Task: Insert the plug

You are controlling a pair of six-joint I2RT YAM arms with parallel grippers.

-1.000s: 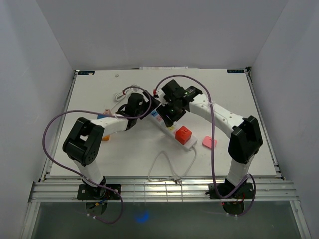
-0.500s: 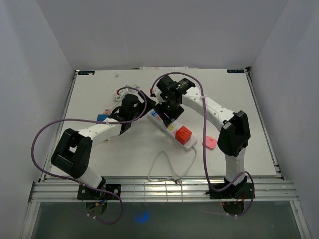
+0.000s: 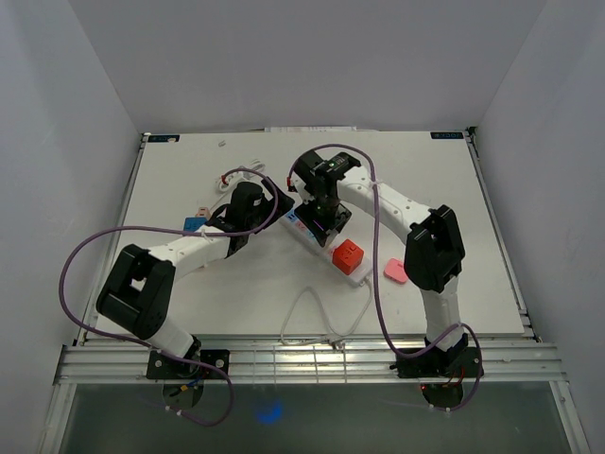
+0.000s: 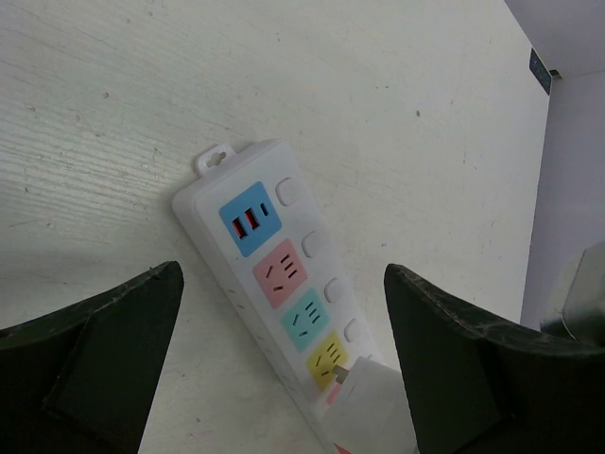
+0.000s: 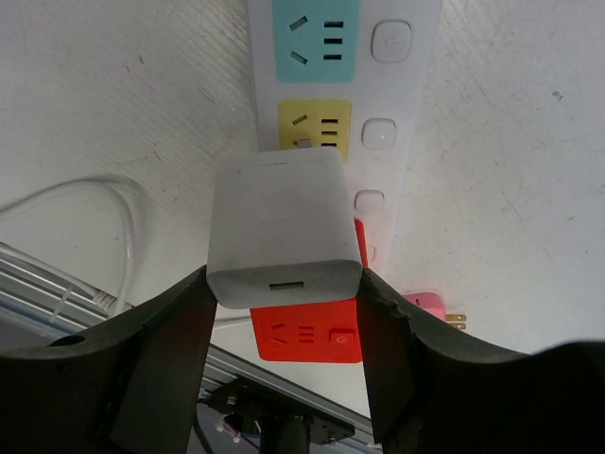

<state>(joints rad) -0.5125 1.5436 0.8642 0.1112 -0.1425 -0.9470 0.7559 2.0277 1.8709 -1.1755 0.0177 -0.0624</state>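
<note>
We have the right gripper clamped on the white plug, fingers flat on both its sides, its front end at the yellow socket of the power strip (seated or not, can't tell). Left gripper jaws are wide apart, holding nothing, framing the strip's blue-socket end. A red plug sits in the neighbouring socket, right beside ours.

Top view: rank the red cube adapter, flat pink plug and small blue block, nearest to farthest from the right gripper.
1. Red cube adapter, just on the near side of the right gripper holding the white square charger.
2. Flat pink plug, farther out to the right.
3. Small blue block, far over on the left.
</note>
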